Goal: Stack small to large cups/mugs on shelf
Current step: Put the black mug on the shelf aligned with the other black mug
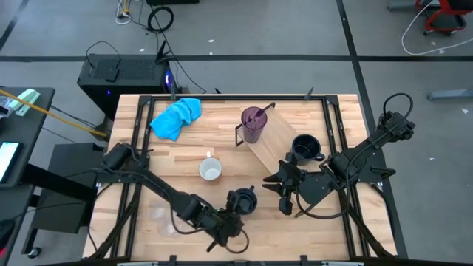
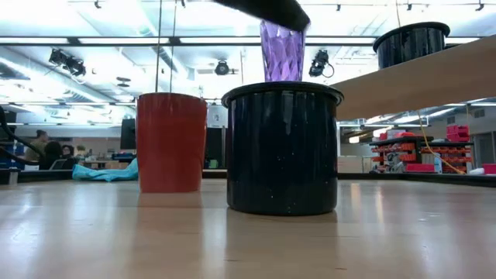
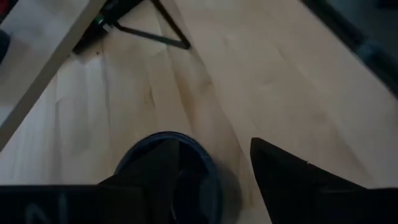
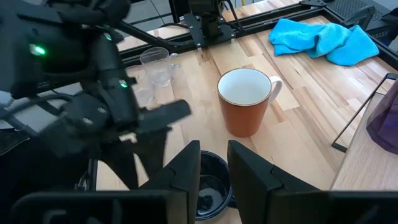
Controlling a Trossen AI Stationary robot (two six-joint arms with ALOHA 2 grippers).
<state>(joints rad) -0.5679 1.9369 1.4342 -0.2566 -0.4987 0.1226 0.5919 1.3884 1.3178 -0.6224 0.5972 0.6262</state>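
A dark mug point(image 1: 242, 199) stands upright on the table near its front edge. My left gripper point(image 1: 235, 214) is at the mug's near side, half open. In the left wrist view one finger point(image 3: 160, 171) overlaps the mug's mouth point(image 3: 202, 165) and the other stands clear beside it. My right gripper point(image 1: 284, 191) hangs to the mug's right, above the table, its fingers a narrow gap apart with nothing between them. On the shelf point(image 1: 275, 140) stand a purple tumbler point(image 1: 253, 124) and a second dark mug point(image 1: 305, 148). A mug, orange outside and white inside point(image 1: 210, 170), stands mid-table. My left gripper comes at the dark mug slanting down from the table's near left. One finger point(image 3: 160, 171) stands over the mug's rim point(image 3: 130, 155). I cannot tell whether it touches the rim. The mug rests upright on its base.
A blue cloth point(image 1: 176, 117) lies at the far left. Two clear glasses point(image 4: 155, 65) stand near the left front. The shelf's black wire leg point(image 3: 155, 34) stands on the table beyond the dark mug. Bare wood lies between the orange mug and the shelf.
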